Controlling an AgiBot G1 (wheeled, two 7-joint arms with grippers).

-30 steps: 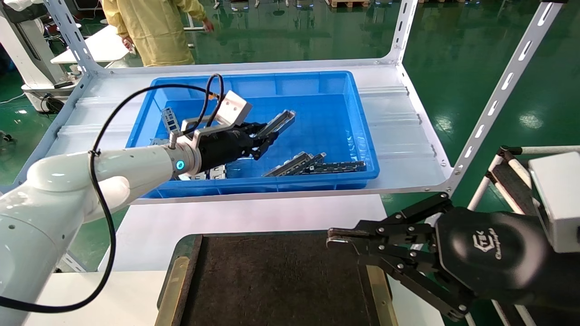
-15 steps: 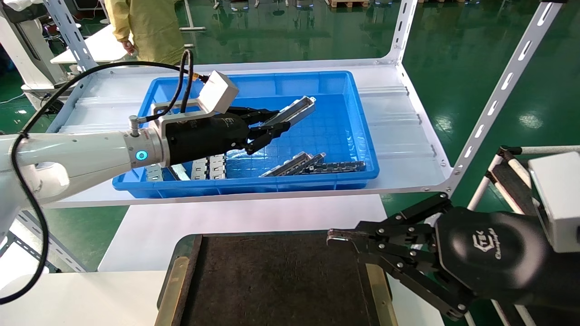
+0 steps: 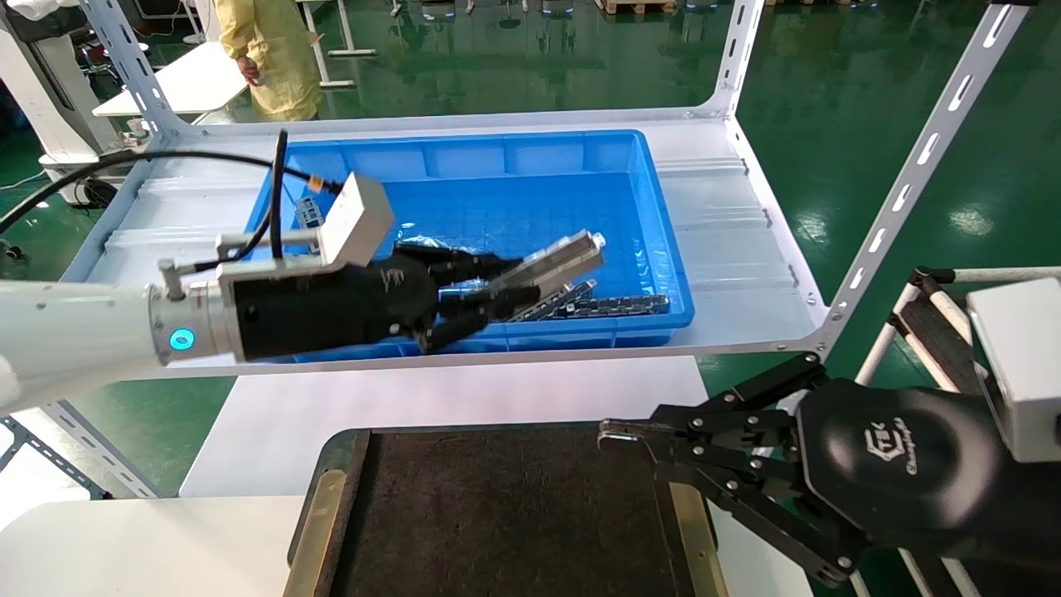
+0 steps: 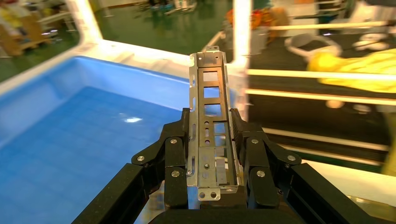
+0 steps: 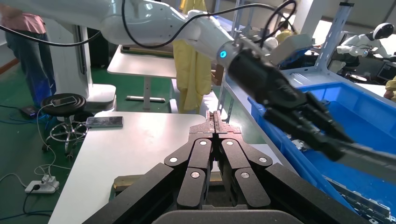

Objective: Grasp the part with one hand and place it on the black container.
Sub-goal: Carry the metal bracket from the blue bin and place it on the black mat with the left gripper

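Note:
My left gripper point(image 3: 506, 292) is shut on the part point(image 3: 557, 261), a silver-grey channel bar with rectangular cut-outs that sticks out past the fingertips. It hangs above the front of the blue bin point(image 3: 655, 215). In the left wrist view the part point(image 4: 211, 112) lies clamped between the two black fingers of that gripper point(image 4: 211, 119). The black container point(image 3: 497, 514) lies at the near edge of the head view, below and in front of the bin, with brass strips along its sides. My right gripper point(image 3: 613, 435) is shut and empty over the container's right edge; the right wrist view shows its gripper point(image 5: 215, 116) with fingertips pressed together.
More silver bars and a dark chain-like strip point(image 3: 617, 305) lie in the bin's front right corner. The bin stands on a white shelf point(image 3: 746, 240) with slotted uprights. A white table point(image 3: 464, 398) lies under the container. A person in yellow point(image 3: 265, 50) stands far back left.
My left gripper has carried the part out of the bin's middle, lower in the head view and toward the bin's front wall. The right gripper has not moved. The person has stayed in about the same place.

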